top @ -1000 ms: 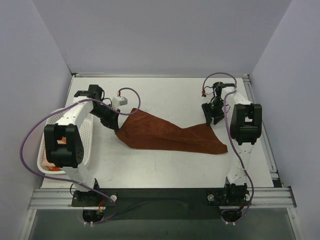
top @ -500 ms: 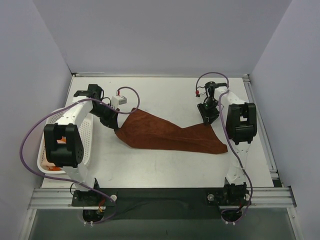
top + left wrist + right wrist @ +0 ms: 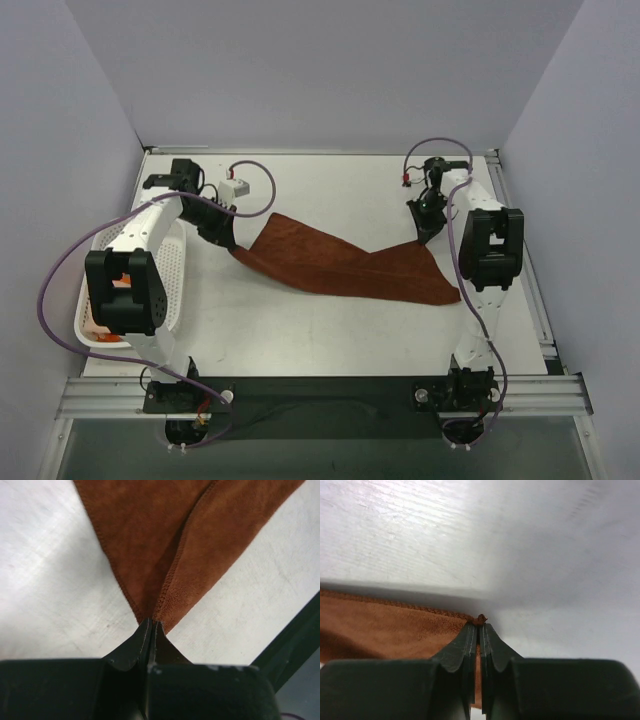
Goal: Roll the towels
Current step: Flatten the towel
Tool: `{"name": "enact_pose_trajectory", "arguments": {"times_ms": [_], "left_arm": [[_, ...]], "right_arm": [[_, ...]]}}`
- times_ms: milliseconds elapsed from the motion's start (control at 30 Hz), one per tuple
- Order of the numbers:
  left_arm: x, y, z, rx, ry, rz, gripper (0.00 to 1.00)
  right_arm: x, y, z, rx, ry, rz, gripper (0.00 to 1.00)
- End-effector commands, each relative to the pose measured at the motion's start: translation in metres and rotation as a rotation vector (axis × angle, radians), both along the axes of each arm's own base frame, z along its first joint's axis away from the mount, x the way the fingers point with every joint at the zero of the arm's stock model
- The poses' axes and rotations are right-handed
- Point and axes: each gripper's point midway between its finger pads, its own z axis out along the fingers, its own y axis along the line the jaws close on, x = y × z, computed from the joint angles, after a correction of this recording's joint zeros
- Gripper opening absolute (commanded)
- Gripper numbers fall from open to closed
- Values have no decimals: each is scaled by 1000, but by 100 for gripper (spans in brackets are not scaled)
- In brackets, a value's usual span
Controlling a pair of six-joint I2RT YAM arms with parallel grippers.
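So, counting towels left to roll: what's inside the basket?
Only a bit of orange cloth shows in the basket; the left arm covers most of it.

We see the rust-brown towel (image 3: pixel 340 262) of matt, fuzzy cloth (hem stitched) and the table (image 3: pixel 300 330), white, smooth, faintly scuffed.

Bare table (image 3: pixel 330 335) at 6 and 12 o'clock of the stretched rust-brown towel (image 3: pixel 340 265); blocked at 9 o'clock by the white basket (image 3: pixel 176 290), at 3 o'clock by the right arm.
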Motion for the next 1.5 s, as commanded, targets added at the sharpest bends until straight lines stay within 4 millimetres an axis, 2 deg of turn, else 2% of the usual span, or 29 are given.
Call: {"name": "enact_pose_trajectory", "arguments": {"times_ms": [0,33,67,200,267,300,433,500,567,600,667,700,733,767,800,833,867,900,1000,1033,1067,1100,1133,1200,1233,1267,1300,1367,1467], "left_arm": [[44,8,52,-13,-181,97,0],[50,10,58,-14,-199,117,0],[63,12,74,-18,-252,135,0],[86,12,111,-39,-351,196,0],[99,14,126,-37,-410,220,0],[107,15,141,-44,-446,240,0],[117,13,175,-76,-530,261,0],[111,11,178,-88,-540,248,0],[101,12,188,-84,-579,249,0],[97,13,190,-82,-589,247,0],[77,13,188,-82,-590,249,0],[68,12,185,-88,-583,244,0],[53,11,195,-98,-613,237,0],[42,9,178,-107,-574,241,0],[33,9,178,-112,-579,248,0],[19,9,194,-125,-634,254,0],[10,8,184,-136,-607,278,0],[-2,18,199,-145,-657,317,0],[-27,18,210,-193,-680,342,0],[-44,17,223,-204,-722,342,0],[-52,17,228,-208,-737,355,0],[-60,18,233,-207,-752,367,0],[-76,19,241,-208,-783,377,0],[-89,23,242,-192,-800,409,0],[-98,26,243,-179,-819,423,0],[-98,35,239,-143,-825,469,0],[-97,40,226,-114,-805,494,0],[-90,51,210,-53,-779,521,0],[-74,52,175,-15,-677,497,0]], "right_arm": [[18,-19,93,71,-206,-48,0],[20,-26,118,107,-269,-72,0],[22,-28,130,125,-303,-84,0],[25,-48,204,219,-502,-118,0],[24,-52,225,236,-562,-113,0],[25,-59,244,233,-613,-116,0],[19,-71,276,225,-700,-132,0],[11,-71,288,234,-729,-131,0],[2,-75,286,240,-726,-141,0],[-7,-74,294,237,-747,-133,0],[-21,-76,287,228,-733,-128,0],[-31,-75,294,220,-758,-123,0],[-38,-75,294,222,-760,-120,0],[-50,-76,295,214,-770,-120,0],[-57,-77,293,213,-771,-125,0],[-64,-77,293,216,-777,-127,0],[-71,-82,295,213,-788,-142,0],[-84,-79,296,215,-802,-149,0],[-113,-79,304,212,-853,-175,0],[-121,-79,305,203,-867,-179,0],[-131,-77,304,200,-867,-183,0],[-146,-75,311,170,-907,-168,0],[-154,-71,303,170,-892,-165,0],[-173,-64,302,145,-921,-151,0],[-177,-62,292,146,-906,-141,0],[-179,-59,287,155,-903,-128,0],[-178,-57,284,166,-904,-122,0],[-162,-62,267,189,-867,-166,0],[-135,-68,243,208,-779,-191,0]]}}
